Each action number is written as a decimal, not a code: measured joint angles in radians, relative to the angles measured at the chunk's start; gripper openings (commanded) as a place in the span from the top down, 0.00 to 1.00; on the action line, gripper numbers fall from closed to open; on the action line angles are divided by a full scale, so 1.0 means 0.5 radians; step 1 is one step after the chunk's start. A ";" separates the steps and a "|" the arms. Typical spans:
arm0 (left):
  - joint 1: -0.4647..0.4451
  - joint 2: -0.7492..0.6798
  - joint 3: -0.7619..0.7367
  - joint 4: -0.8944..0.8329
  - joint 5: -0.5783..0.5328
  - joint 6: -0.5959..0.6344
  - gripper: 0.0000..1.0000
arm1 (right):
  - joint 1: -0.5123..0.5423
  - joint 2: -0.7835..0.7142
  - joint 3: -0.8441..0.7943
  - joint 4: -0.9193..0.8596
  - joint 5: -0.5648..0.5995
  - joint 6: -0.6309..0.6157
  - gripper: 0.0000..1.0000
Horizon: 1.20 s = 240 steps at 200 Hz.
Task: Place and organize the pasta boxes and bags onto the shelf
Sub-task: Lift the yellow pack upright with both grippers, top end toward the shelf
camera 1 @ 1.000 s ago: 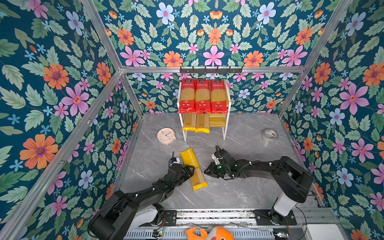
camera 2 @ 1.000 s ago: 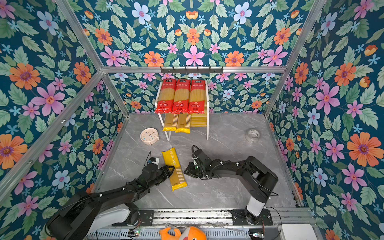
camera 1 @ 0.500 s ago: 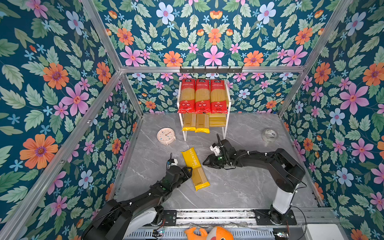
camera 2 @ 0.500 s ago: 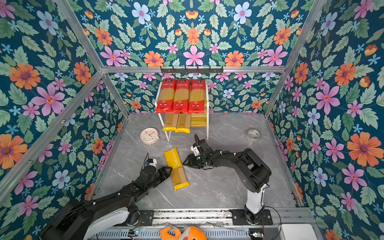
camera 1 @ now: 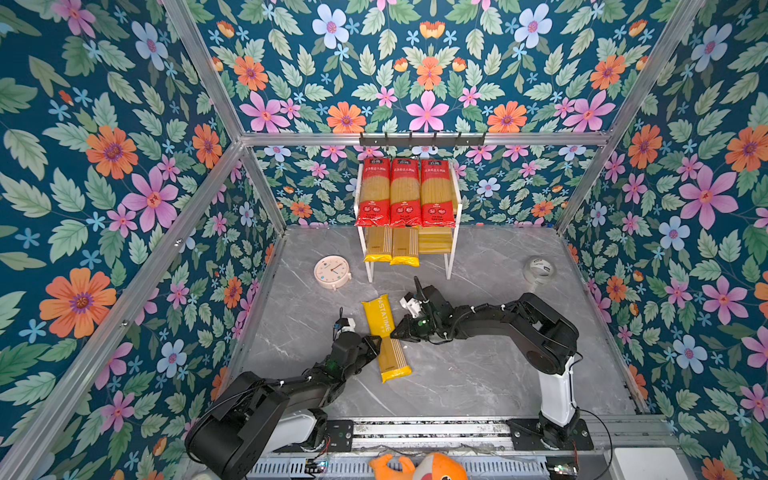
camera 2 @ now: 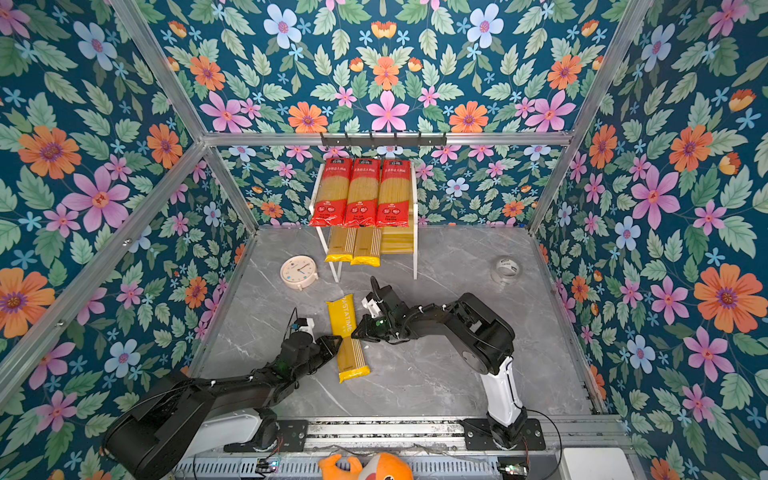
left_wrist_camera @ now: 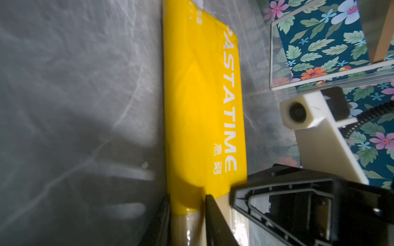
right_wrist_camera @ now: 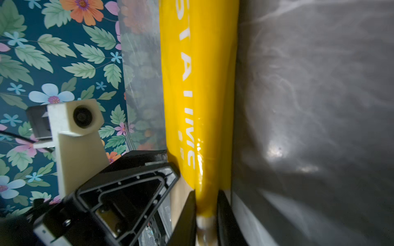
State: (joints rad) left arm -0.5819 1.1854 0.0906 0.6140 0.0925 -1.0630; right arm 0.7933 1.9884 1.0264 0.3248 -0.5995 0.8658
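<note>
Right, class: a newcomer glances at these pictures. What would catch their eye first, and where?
The loud floral walls hit first. Then, mid-table, one yellow PASTATIME packet lies flat, the left gripper and right gripper pinching its opposite long edges. At the back, three red packets line the top tier of the shelf.

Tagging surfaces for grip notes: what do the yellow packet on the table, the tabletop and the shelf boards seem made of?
Yellow packet: glossy plastic film, judging by glare streaks and a clear window showing spaghetti. Tabletop: grey marble-look surface, slightly reflective; likely laminate or stone. Shelf boards: probably wood, matte yellow slats.
</note>
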 measured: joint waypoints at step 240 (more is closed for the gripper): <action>-0.174 -0.467 0.005 0.683 0.623 0.552 0.16 | -0.061 -1.504 -0.855 0.662 0.361 -0.755 1.00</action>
State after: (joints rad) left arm -0.6689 0.9520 0.0929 0.9554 0.4038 -0.7868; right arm 0.7628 1.2366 0.5991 0.6559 -0.4191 0.4881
